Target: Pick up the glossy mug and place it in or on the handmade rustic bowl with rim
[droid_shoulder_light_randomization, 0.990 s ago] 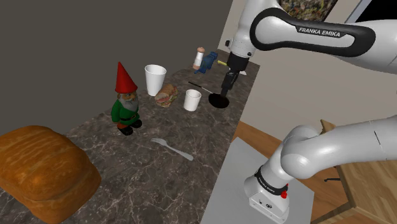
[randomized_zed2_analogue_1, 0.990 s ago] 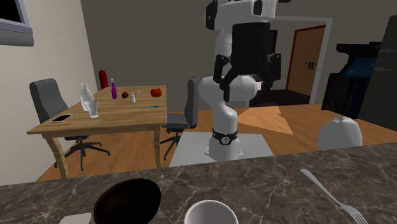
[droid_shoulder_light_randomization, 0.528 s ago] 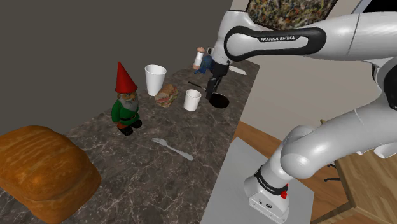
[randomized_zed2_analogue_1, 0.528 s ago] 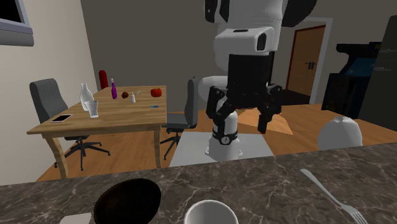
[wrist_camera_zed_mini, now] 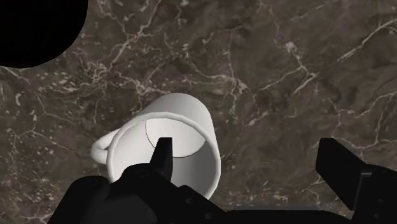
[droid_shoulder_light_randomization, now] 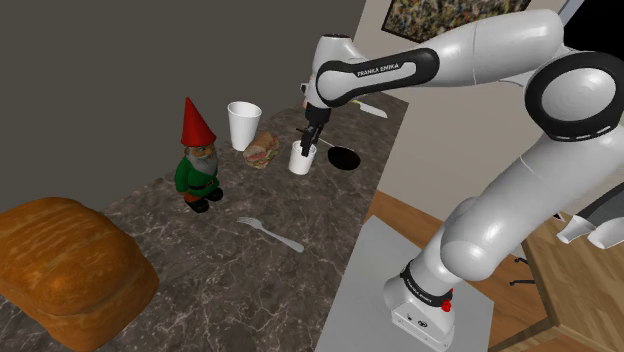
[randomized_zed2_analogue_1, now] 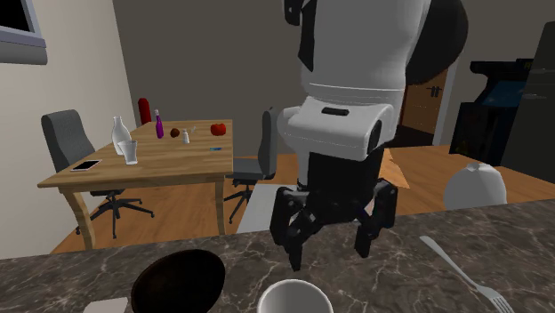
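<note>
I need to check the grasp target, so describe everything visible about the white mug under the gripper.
The mug is plain white, cylindrical, with one loop handle on its side. It stands upright and empty, mouth up, on the dark veined marble counter, apart from the black bowl. The open gripper hangs above it, one finger over its mouth; contact cannot be told.

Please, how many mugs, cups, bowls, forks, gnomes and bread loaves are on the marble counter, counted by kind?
Mug: 1
Cup: 1
Bowl: 1
Fork: 1
Gnome: 1
Loaf: 1
Total: 6
</note>
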You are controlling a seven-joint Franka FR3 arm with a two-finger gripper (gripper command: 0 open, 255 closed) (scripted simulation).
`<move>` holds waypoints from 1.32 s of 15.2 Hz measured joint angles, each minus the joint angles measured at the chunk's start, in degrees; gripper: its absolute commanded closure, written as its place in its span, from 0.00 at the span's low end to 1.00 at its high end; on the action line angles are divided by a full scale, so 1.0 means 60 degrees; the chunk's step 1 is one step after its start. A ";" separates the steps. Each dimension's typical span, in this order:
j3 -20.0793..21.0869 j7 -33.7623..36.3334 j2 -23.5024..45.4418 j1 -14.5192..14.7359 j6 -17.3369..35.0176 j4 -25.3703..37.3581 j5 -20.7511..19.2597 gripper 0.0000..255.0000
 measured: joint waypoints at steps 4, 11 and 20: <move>-0.0003 -0.0161 0.1148 0.0001 0.0514 0.0676 -0.0132 0.00; -0.0020 -0.0157 0.1691 -0.0018 0.1329 0.0411 -0.0177 0.00; -0.0028 -0.0163 0.1715 -0.0026 0.1437 0.0331 -0.0182 1.00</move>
